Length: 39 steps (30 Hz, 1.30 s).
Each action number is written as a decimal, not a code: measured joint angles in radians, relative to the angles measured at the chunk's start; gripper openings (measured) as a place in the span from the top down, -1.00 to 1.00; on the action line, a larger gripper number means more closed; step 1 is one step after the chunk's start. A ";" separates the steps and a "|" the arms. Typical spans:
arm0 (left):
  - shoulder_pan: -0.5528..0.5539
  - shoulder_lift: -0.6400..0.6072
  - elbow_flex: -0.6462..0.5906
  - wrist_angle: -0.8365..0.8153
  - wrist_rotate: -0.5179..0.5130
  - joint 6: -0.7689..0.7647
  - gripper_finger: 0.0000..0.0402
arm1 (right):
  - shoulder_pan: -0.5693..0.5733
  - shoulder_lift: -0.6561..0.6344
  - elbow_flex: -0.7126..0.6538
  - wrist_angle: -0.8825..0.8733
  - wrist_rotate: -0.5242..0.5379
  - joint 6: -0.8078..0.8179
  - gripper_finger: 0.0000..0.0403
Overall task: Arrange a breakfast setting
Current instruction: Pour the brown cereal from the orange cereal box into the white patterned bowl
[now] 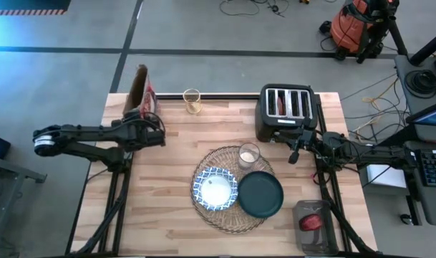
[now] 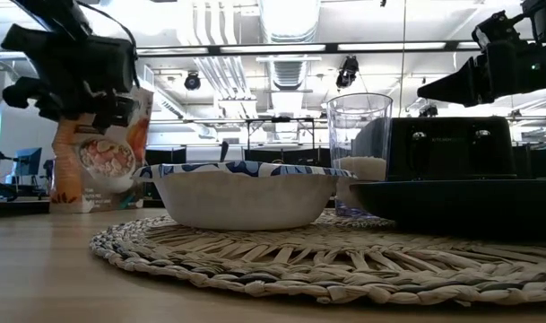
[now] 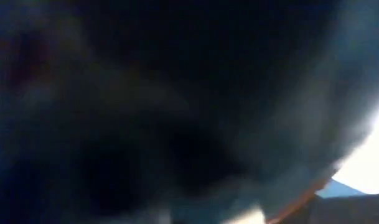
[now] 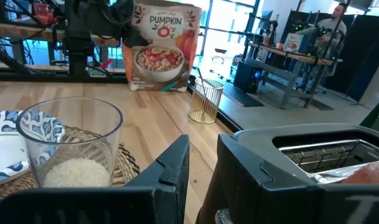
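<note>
Plate (image 1: 260,194) overhangs placemat (image 1: 203,211) edge, bowl (image 1: 215,188) touching it.

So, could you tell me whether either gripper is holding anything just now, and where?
The left gripper is at the cereal bag, but a grip cannot be told. The right gripper holds nothing, near the toaster.

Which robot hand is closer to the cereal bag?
The left. The left gripper is right at the cereal bag, at the table's far left corner. The right gripper hangs across the table, beside the toaster.
</note>
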 joint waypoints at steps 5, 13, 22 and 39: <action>-0.006 0.001 0.078 0.002 0.061 0.111 0.47 | 0.000 0.000 0.000 0.000 0.000 0.000 0.64; -0.040 0.002 0.207 0.011 0.140 0.310 0.96 | 0.000 0.000 0.000 0.000 0.000 0.000 0.64; -0.209 0.003 0.234 0.113 0.111 0.403 0.99 | 0.000 0.000 0.000 0.000 0.000 0.000 0.64; -0.482 0.013 0.234 0.212 0.234 0.525 1.00 | 0.000 0.000 0.000 0.000 0.000 0.000 0.64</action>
